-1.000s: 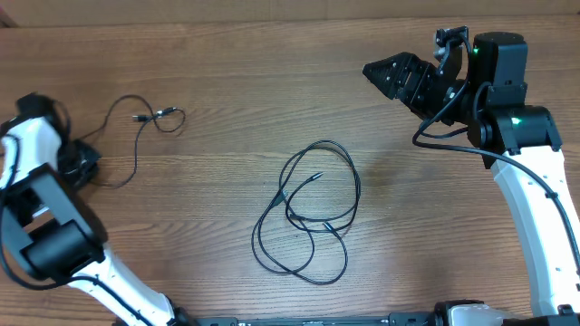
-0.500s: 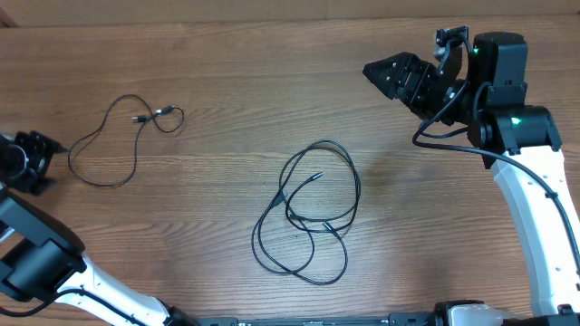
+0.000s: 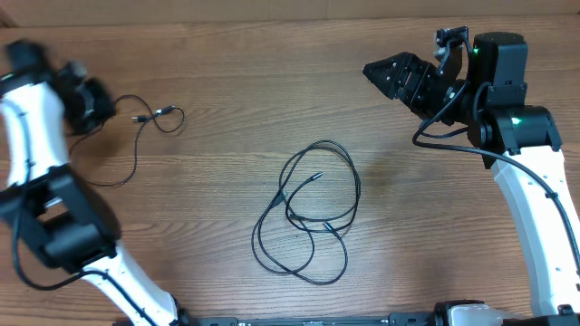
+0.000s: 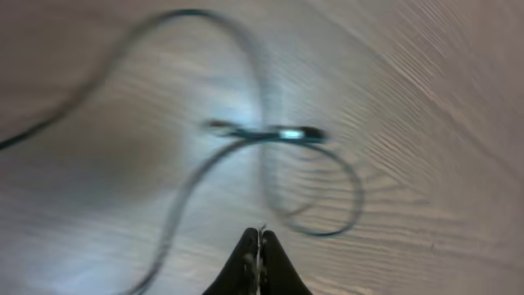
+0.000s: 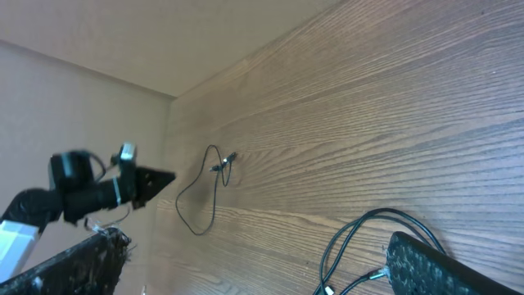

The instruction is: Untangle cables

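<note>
Looking first at your left gripper [image 4: 259,246], you'll see from its wrist camera that the two fingertips are pressed flat together, and nothing clearly shows clamped between them. Just ahead of those tips lies the short cable [image 4: 278,133], blurred, its curve looping around a bright connector on the wood. From overhead the left gripper [image 3: 91,101] sits at the far left of the table [image 3: 227,72], itself smeared by blur, with the short cable [image 3: 136,149] trailing out beside it; you cannot tell from that view whether the fingers touch the cord. That cable's plug ends [image 3: 156,114] lie to the right of the gripper, next to a small loop. Moving inward, the long cable [image 3: 322,143] rests near the middle of the table in several overlapping loops that cross one another (one loose end points into the upper loop), well apart from both grippers and from the short cable. Your right gripper [image 3: 394,74] hangs over the upper right of the table with its jaws spread wide and nothing in them. Its wrist camera shows the right gripper [image 5: 258,239] with one finger at each lower corner, the long cable [image 5: 360,225] curving between them on the wood, and farther off the short cable [image 5: 214,168] with the left gripper [image 5: 155,179] beside it.
</note>
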